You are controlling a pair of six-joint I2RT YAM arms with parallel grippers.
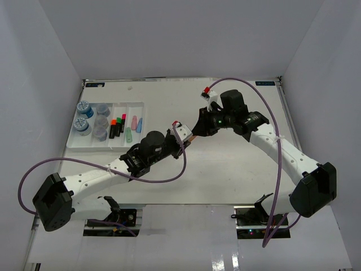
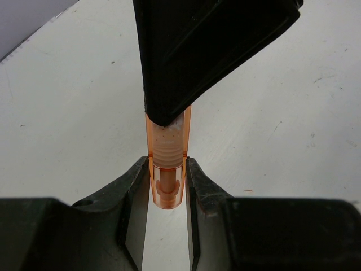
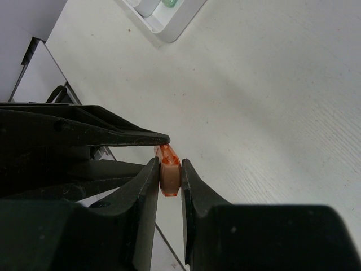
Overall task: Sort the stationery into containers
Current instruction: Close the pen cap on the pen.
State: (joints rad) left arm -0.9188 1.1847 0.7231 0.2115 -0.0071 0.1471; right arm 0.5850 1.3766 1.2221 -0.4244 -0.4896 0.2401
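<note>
A small translucent orange marker (image 1: 191, 136) hangs above the middle of the table, held at both ends. My left gripper (image 2: 167, 176) is shut on its clear capped end (image 2: 167, 169). My right gripper (image 3: 169, 173) is shut on the other end (image 3: 169, 176). In the left wrist view the right gripper's black fingers (image 2: 208, 51) cover the marker's far half. The white divided tray (image 1: 76, 142) sits at the far left. It holds blue-lidded jars (image 1: 83, 107), clear grey jars (image 1: 102, 110), black highlighters (image 1: 117, 127) and pastel markers (image 1: 135, 122).
The tray's corner (image 3: 169, 31) shows at the top of the right wrist view. Purple cables loop from both arms over the table. White walls close in the table on the left, right and back.
</note>
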